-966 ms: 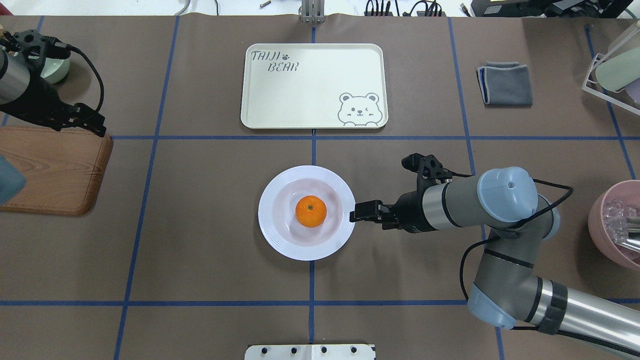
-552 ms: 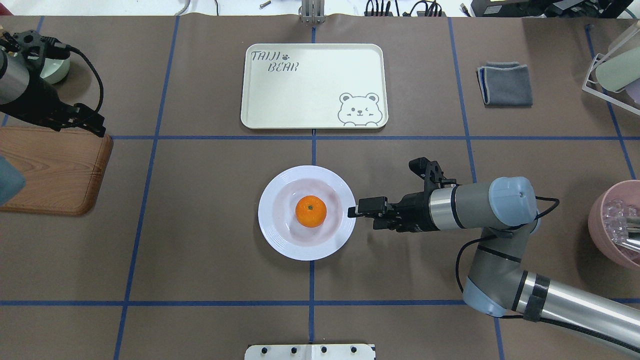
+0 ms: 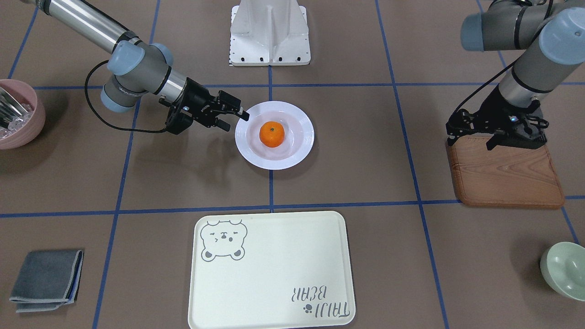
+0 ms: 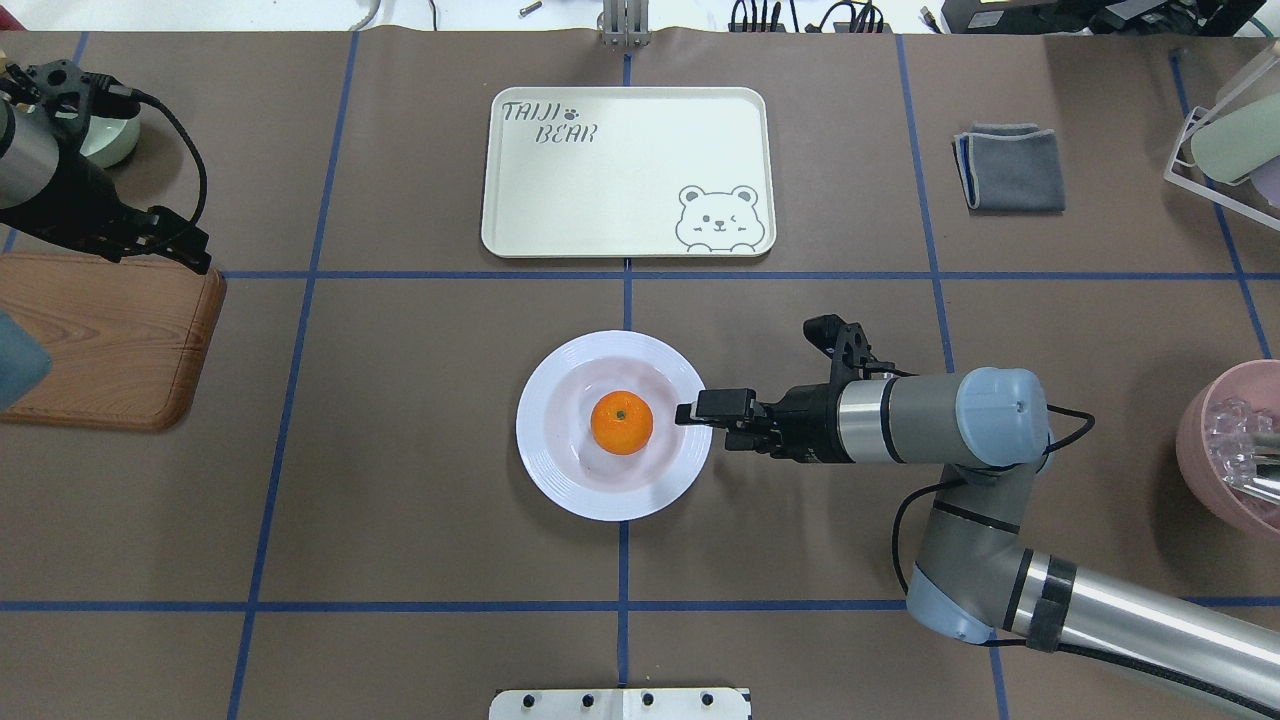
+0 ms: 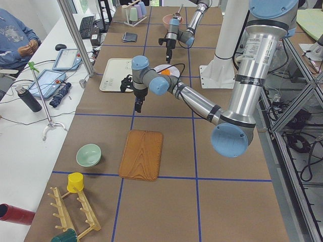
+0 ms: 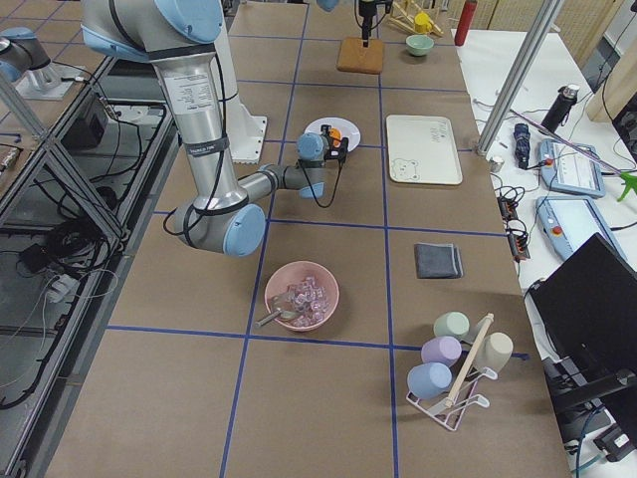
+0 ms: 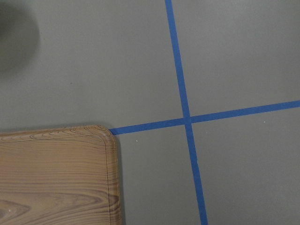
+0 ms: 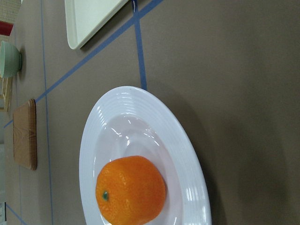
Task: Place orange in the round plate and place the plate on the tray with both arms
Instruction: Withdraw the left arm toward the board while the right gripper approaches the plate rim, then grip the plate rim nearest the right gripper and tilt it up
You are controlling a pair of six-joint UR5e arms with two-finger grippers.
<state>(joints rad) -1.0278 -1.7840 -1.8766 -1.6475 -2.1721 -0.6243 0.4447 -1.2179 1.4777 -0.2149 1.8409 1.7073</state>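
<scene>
The orange (image 4: 621, 422) (image 3: 272, 134) (image 8: 131, 190) lies in the middle of the white round plate (image 4: 556, 478) (image 3: 301, 146) (image 8: 187, 154), at the table's centre. My right gripper (image 4: 690, 413) (image 3: 240, 119) slants down at the plate's right rim, open, with its upper finger over the rim; I cannot tell whether the lower finger is under the rim. The cream tray (image 4: 627, 172) (image 3: 269, 269) (image 8: 89, 18) lies beyond the plate with nothing on it. Far to the left, my left gripper (image 4: 185, 245) (image 3: 470, 142) hangs open over the wooden board's corner, holding nothing.
A brown wooden board (image 4: 100, 340) (image 3: 507, 173) (image 7: 51, 173) lies at the left edge, a pale green bowl (image 3: 564, 269) beyond it. A folded grey cloth (image 4: 1010, 167) lies right of the tray. A pink bowl (image 4: 1230, 450) and a cup rack (image 4: 1225, 140) stand at the right edge.
My right gripper has slid left, from just outside the plate's right rim to over the rim, and the arm's elbow has shifted. Plate, orange and left arm have stayed put.
</scene>
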